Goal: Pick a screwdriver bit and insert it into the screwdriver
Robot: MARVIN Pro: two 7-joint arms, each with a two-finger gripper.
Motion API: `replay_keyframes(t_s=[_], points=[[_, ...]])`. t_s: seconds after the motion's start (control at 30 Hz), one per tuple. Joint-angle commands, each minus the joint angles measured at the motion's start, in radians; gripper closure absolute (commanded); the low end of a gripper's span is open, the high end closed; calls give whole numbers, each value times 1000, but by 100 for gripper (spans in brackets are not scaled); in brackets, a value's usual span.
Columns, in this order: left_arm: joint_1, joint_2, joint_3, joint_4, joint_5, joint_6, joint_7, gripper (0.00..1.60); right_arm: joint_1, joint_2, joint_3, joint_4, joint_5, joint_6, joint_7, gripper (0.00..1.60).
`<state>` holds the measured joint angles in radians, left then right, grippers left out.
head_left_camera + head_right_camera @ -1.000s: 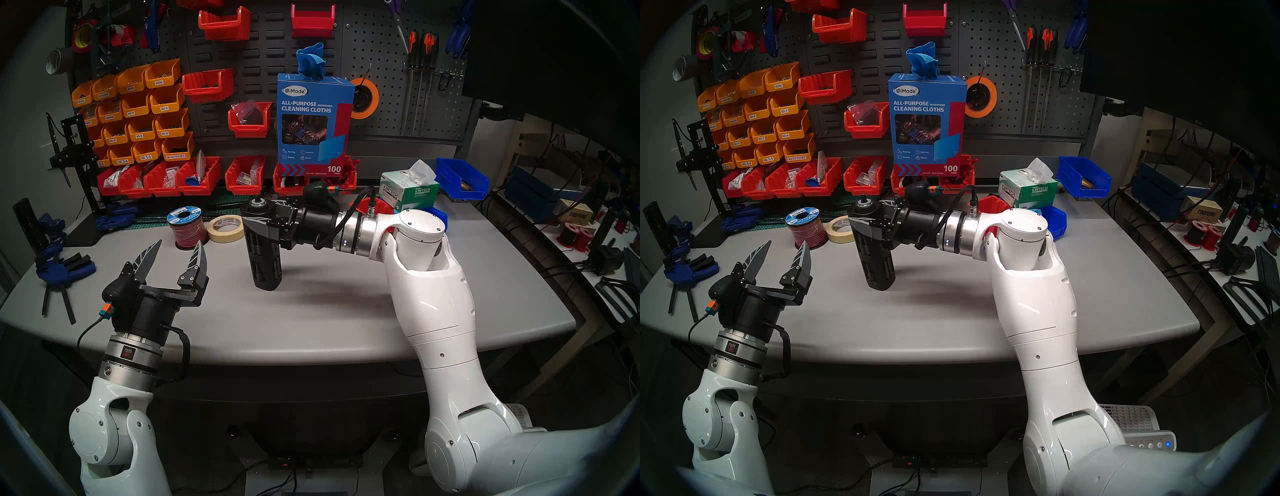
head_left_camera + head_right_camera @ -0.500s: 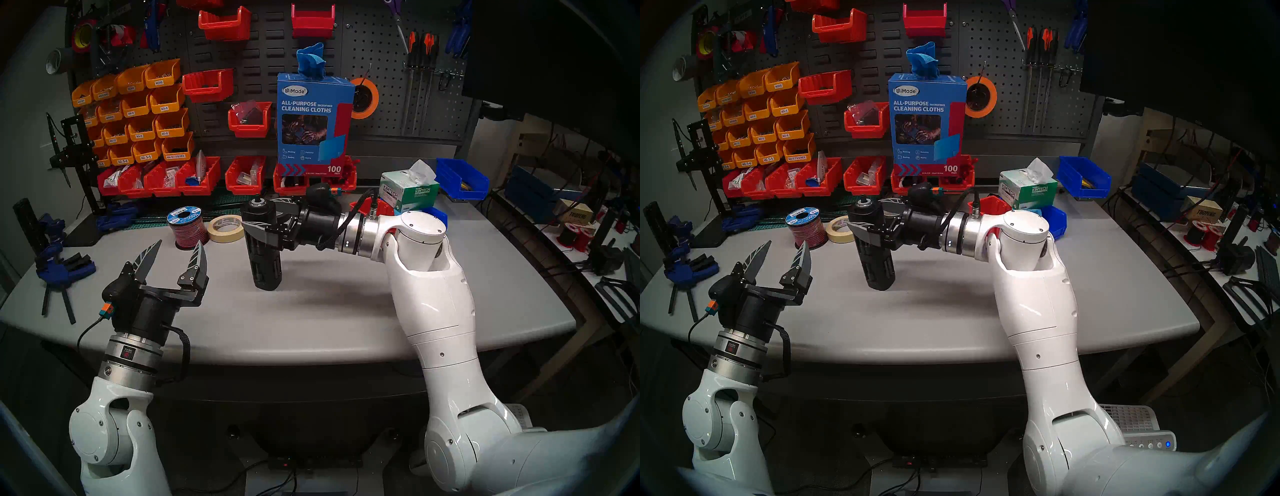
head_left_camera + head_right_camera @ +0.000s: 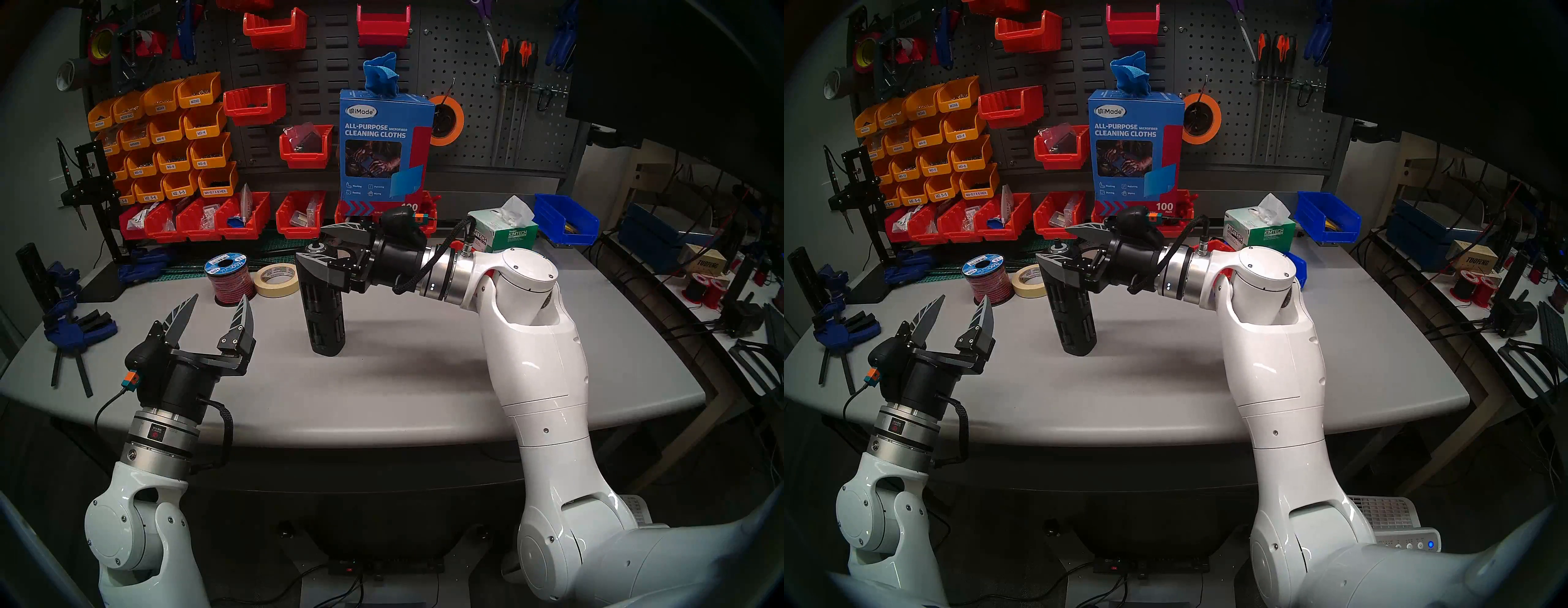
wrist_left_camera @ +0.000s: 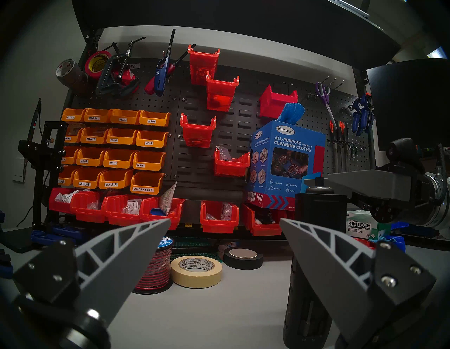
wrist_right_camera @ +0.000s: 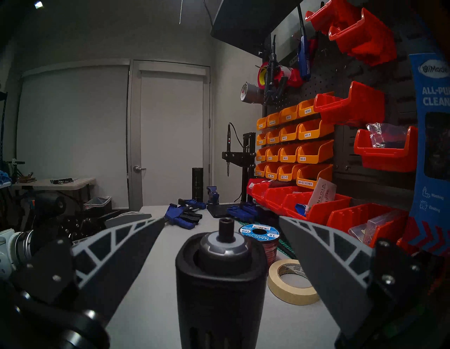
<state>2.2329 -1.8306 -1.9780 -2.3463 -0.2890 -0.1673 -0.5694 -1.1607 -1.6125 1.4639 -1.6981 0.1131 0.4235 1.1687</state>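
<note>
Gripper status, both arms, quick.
Left gripper: open, holding nothing.
Right gripper: open, fingers apart on either side of the tall matte-black cylindrical screwdriver, not gripping it.

The screwdriver stands on the table, right of the tape roll and wire spool.
</note>
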Motion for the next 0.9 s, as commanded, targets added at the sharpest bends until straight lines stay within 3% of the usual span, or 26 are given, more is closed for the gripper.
replay_keyframes(t_s=[0.0,0.37,0.43,0.57,0.87], points=[[-4,-1,-1,-31,-2,-7,0,0,8,-1,34,-113,0,-6,-25,0],[-3,-1,-1,-32,-2,-7,0,0,-103,10,111,-261,-57,-10,-123,0],[-3,-1,-1,-32,-2,-7,0,0,-103,11,117,-253,-58,-20,-125,0],[-3,-1,-1,-32,-2,-7,0,0,-167,-7,135,-327,-74,-7,-158,0],[-2,-2,-1,-33,-2,-7,1,0,-195,-32,147,-349,-49,35,-161,0]])
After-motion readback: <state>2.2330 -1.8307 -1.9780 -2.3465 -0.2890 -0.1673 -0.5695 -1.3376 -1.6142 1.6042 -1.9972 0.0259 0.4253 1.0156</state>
